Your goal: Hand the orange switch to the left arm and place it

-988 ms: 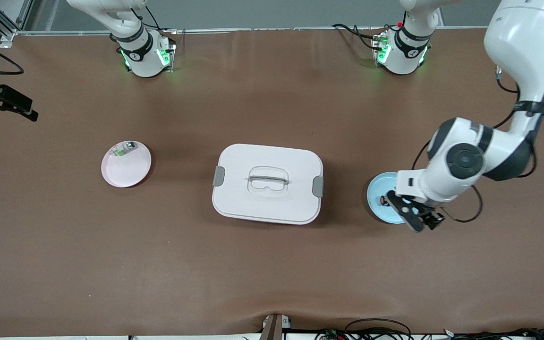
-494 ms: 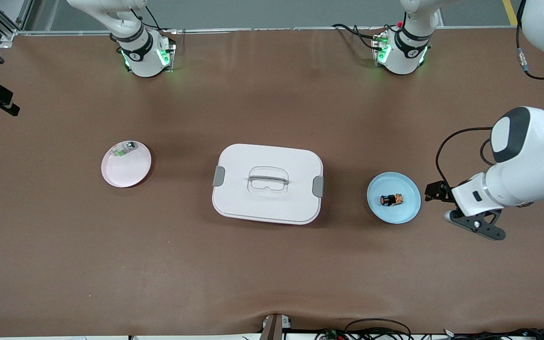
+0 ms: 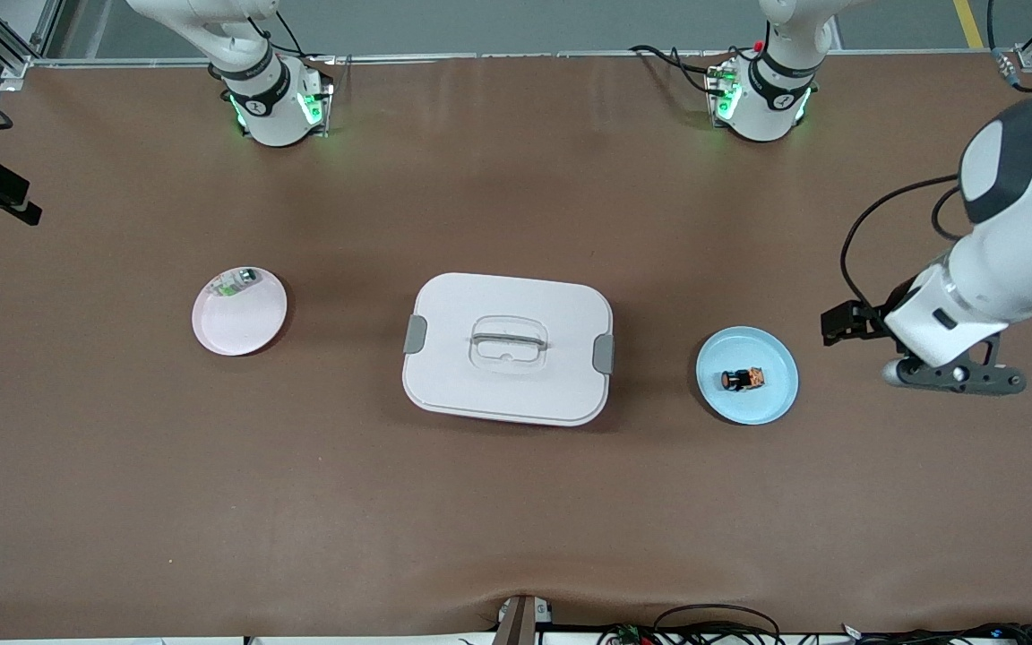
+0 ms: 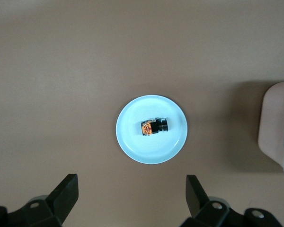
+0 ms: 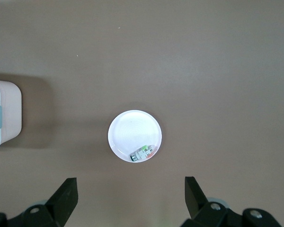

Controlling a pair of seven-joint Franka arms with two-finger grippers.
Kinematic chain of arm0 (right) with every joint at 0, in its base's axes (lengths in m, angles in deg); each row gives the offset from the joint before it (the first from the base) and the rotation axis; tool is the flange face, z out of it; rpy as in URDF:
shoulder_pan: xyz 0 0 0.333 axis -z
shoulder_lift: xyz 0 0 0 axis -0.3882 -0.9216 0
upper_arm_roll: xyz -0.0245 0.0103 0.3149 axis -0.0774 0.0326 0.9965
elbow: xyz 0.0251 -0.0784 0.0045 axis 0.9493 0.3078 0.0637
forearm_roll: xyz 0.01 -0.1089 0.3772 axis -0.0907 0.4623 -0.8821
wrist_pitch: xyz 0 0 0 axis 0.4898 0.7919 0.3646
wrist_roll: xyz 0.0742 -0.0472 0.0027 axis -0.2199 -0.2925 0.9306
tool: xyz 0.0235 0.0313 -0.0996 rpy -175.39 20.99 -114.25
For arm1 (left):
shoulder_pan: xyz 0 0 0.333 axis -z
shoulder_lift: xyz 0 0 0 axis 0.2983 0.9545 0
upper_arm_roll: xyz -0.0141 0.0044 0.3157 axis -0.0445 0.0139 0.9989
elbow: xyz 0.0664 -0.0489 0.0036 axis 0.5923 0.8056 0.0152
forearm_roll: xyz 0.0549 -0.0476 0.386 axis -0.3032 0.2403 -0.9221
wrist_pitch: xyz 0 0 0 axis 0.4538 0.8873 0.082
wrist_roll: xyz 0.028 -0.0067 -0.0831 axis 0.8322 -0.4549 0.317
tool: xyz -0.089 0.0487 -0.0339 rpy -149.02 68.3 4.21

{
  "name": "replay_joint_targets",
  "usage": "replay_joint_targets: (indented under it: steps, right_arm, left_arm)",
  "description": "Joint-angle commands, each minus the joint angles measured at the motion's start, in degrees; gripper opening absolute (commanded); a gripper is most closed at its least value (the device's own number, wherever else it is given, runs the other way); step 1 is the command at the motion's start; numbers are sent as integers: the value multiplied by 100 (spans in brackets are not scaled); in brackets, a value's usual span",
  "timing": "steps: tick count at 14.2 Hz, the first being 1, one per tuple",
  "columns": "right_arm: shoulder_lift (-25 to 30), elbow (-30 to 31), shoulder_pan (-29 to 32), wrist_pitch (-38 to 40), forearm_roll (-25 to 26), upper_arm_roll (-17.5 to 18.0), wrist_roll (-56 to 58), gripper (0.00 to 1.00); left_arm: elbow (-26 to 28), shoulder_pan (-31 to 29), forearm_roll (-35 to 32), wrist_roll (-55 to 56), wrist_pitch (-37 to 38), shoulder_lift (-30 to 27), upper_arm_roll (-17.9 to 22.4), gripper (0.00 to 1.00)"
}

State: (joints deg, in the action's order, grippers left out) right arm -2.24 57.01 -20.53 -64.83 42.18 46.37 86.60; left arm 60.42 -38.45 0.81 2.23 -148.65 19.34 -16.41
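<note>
You can see the tiny black cylindrical switch with the orange end (image 3: 744,380) lying on its side on the round pale blue plate (image 3: 771,403), toward the left arm's end of the table and well apart from the large white rounded-rectangular box with grey side clips (image 3: 507,348). The left gripper (image 4: 132,201) hangs high over that end with its fingers spread wide and empty, its tips visible at the bottom of the left wrist view. The right gripper (image 5: 131,201), equally wide and empty, is mostly out of the front view; its camera looks down on the round pink plate (image 5: 128,125) carrying a small green-and-white part (image 5: 142,153), too small for you to make out.
</note>
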Motion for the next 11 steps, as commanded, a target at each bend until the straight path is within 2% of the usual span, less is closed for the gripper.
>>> replay_joint_targets:
  steps: [1, 3, 4, 7, 11]
  right_arm:
    - [32, 212, 58, -54, -11, 54, -43, 100]
    - [103, 336, 49, -133, -2, 54, -43, 100]
    - [111, 336, 49, -134, -2, 54, -43, 100]
    - [181, 354, 49, -63, -2, 46, -34, 100]
    - [506, 801, 49, -291, -2, 46, -34, 100]
  left_arm:
    - [97, 130, 39, 144, 132, -260, 75, 100]
    - [140, 795, 144, 38, 194, -531, 1064, 100]
    - [149, 1121, 171, 47, 272, -637, 1391, 100]
    - [150, 1799, 310, 47, 527, -892, 2008, 100]
    - [342, 1924, 926, -15, 634, -1357, 2773, 100]
